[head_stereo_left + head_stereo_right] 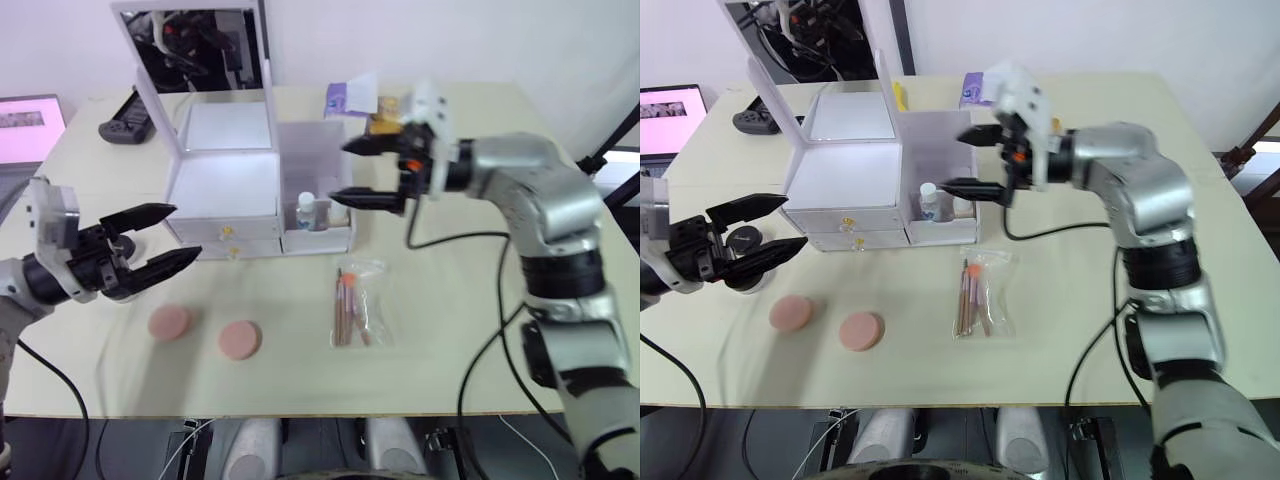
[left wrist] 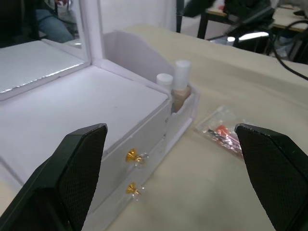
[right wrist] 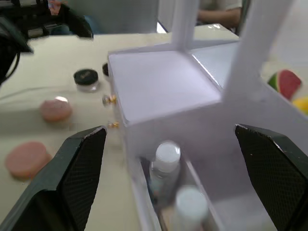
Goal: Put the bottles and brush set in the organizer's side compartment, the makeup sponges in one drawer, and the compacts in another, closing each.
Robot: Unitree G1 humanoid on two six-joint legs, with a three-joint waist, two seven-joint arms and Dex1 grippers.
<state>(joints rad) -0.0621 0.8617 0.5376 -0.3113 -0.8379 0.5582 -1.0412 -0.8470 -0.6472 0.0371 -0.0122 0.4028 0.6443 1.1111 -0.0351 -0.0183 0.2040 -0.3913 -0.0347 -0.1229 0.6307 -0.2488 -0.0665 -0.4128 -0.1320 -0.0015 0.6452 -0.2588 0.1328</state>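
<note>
The white organizer [image 1: 225, 185] stands mid-table with its mirror lid up and both front drawers [image 2: 137, 161] shut. Two white-capped bottles [image 1: 306, 210] stand upright in its white side compartment [image 1: 318, 160]. My right gripper [image 1: 338, 171] is open, just above and beside that compartment, holding nothing. The bagged brush set [image 1: 350, 305] lies flat on the table in front of the compartment. Two pink makeup sponges [image 1: 168, 322] [image 1: 240, 340] lie near the front left. My left gripper [image 1: 187, 230] is open and empty, left of the drawers. Two black compacts [image 3: 86, 77] sit below it.
A purple tissue pack [image 1: 350, 98] and a snack packet [image 1: 385, 115] lie behind the organizer. A black controller [image 1: 125, 125] and a screen glowing pink [image 1: 30, 125] sit at the far left. A cable [image 1: 455, 240] hangs from my right arm over the table.
</note>
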